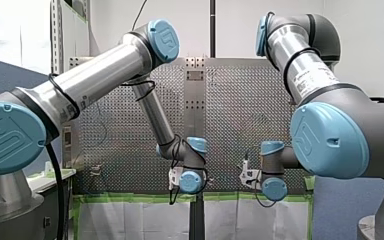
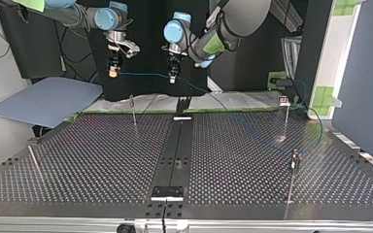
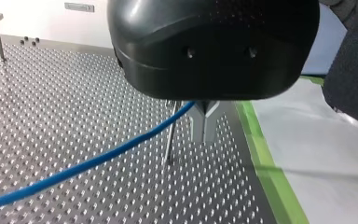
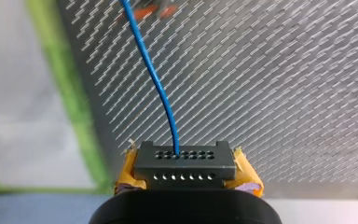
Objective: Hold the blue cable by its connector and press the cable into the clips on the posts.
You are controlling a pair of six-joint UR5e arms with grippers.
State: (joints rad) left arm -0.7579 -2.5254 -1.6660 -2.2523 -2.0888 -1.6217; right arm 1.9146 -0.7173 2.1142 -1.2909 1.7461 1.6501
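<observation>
- Starting at the top view's near edge, the perforated counter (image 2: pixel 102 165) carried a dark centre strip (image 2: pixel 176 145) that ran away toward the arms.
- Close to that edge a thin rod (image 2: pixel 35 162) leaned at the view's left, and the near post (image 2: pixel 293 174) stood at its right.
- Further back stood the far post (image 2: pixel 285 119) at the view's right, and the third post (image 2: pixel 134 111) just left of the strip.
- Green tape (image 3: pixel 266 161) edged the counter's far side. White sheeting (image 3: pixel 326 149) lay beyond it, and a blue sheet (image 2: pixel 48 99) lay off the counter at the top view's left.
- Above that far edge my left claw (image 3: pixel 205 137) had its metal fingers pinched together on the blue cable (image 2: pixel 145 74).
- In the left wrist view the third post rose just behind the cable, with its top hidden by the claw's black body.
- My right claw (image 2: pixel 112 73) hung beside it, toward the top view's left. Its yellow pads (image 4: pixel 129 170) were clamped on either side of the dark connector (image 4: pixel 185 164).
- The connector's holed face pointed ahead of the fingers, and the cable left it straight.
- Between the two claws the cable ran almost level, along the counter's far edge and clear above the third post.
- Past my left claw it sagged toward the top view's right. There it was too faint to tell whether it sat in any clip.
</observation>
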